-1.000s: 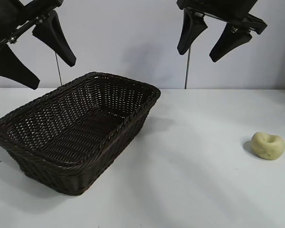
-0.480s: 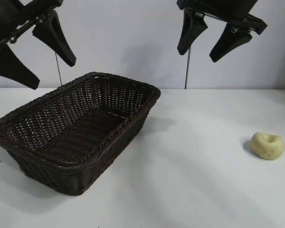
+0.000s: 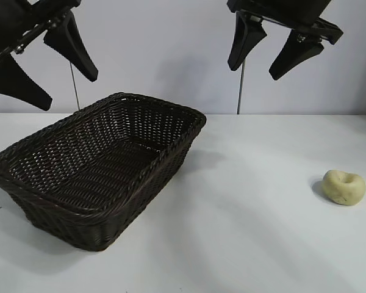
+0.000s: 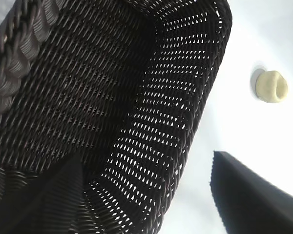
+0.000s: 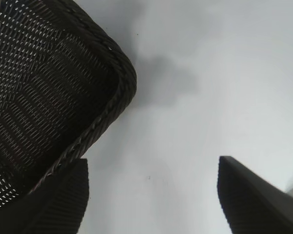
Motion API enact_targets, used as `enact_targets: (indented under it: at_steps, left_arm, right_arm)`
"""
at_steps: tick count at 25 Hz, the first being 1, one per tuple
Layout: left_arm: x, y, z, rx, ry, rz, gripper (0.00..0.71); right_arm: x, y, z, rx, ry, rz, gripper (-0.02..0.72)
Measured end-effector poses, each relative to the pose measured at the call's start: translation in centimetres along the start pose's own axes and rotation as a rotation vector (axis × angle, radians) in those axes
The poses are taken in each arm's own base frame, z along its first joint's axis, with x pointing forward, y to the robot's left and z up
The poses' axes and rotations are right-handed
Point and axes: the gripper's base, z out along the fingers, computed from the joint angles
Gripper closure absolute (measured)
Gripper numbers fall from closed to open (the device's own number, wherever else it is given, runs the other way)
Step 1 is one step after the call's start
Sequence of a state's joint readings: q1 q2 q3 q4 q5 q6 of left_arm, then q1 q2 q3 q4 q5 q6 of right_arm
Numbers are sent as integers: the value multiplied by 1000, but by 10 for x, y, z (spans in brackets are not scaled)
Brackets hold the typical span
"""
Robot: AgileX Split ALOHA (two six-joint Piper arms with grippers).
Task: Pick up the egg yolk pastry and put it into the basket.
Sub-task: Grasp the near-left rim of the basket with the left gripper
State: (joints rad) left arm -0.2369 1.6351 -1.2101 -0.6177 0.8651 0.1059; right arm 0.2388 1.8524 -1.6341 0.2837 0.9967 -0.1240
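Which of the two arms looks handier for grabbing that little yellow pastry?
The right one, probably. The egg yolk pastry lies on the table's right side, and the right gripper hangs open nearer to it. The left gripper, also open, hovers over the basket on the far side.

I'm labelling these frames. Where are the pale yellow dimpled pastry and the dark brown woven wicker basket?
Pale yellow dimpled pastry [image 3: 344, 187]: exterior view, middle of its top.
Dark brown woven wicker basket [image 3: 160, 160]: exterior view, braided rim on the pastry's side.
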Motion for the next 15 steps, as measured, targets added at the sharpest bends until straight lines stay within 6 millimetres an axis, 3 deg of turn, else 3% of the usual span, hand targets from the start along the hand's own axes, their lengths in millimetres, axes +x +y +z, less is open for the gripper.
enact_targets:
  at_steps: [7, 15]
  left_arm:
    - [7, -3, -7, -3, 47, -75, 178]
    - [17, -6, -46, -125, -24, -206, 178]
  right_arm:
    - [0, 0, 0, 0, 0, 0, 176]
    - [0, 0, 0, 0, 0, 0, 176]
